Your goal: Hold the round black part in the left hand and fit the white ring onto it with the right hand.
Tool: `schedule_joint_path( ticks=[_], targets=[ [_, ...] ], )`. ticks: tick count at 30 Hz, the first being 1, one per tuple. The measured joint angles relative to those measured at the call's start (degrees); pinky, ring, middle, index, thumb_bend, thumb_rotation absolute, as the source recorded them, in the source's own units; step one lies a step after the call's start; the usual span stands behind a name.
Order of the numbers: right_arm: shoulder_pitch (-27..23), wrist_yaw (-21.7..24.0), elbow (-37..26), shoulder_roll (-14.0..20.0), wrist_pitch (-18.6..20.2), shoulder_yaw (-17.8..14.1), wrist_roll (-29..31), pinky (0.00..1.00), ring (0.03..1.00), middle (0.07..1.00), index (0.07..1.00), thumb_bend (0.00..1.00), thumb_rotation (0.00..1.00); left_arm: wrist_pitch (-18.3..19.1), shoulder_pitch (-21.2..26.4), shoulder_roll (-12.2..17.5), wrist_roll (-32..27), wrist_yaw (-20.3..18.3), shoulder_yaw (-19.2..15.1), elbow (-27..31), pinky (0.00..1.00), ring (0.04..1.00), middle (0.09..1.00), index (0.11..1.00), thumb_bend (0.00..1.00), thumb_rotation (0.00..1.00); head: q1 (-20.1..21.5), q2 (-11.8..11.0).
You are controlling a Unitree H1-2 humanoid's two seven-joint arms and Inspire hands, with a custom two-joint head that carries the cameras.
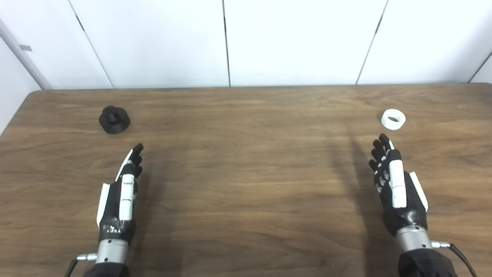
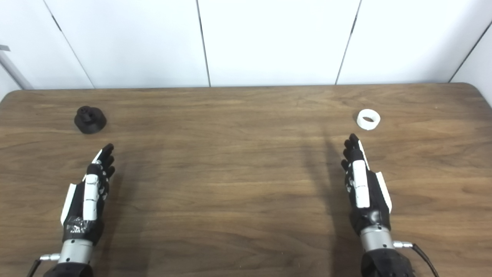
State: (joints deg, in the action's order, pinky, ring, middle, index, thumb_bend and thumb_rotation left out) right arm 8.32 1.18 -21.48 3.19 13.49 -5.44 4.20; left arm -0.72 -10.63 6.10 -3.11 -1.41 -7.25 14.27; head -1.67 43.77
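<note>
The round black part (image 1: 114, 119) stands on the wooden table at the far left, a small knob on its top. The white ring (image 1: 393, 119) lies flat at the far right. My left hand (image 1: 122, 192) hovers edge-on over the table, fingers stretched toward the black part, a short way nearer than it and holding nothing. My right hand (image 1: 396, 184) is likewise open and edge-on, its fingertips just short of the white ring and not touching it.
The wooden table (image 1: 246, 169) spans the view, its rounded far corners meeting white wall panels (image 1: 300, 38). A grey bar (image 1: 23, 54) leans at the far left beyond the table.
</note>
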Motion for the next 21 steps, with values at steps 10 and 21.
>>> schedule_joint_path(
  ticks=[10, 21],
  targets=[
    [0.0, 0.0, 0.0, 0.0, 0.0, 0.0, 0.0, 1.0, 1.0, 0.99, 1.0, 0.55, 1.0, 0.0, 0.0, 0.0, 0.0, 0.0, 0.0, 0.0, 1.0, 1.0, 0.997, 0.954, 0.52, 1.0, -0.1, 0.0],
    [0.1, 0.1, 1.7, 0.1, -0.8, -0.5, 0.5, 1.0, 1.0, 0.999, 1.0, 0.53, 1.0, -1.7, 0.0, -0.2, 1.2, 0.2, 0.9, -1.7, 1.0, 1.0, 0.995, 0.957, 0.5, 1.0, -7.5, -4.1]
  ],
)
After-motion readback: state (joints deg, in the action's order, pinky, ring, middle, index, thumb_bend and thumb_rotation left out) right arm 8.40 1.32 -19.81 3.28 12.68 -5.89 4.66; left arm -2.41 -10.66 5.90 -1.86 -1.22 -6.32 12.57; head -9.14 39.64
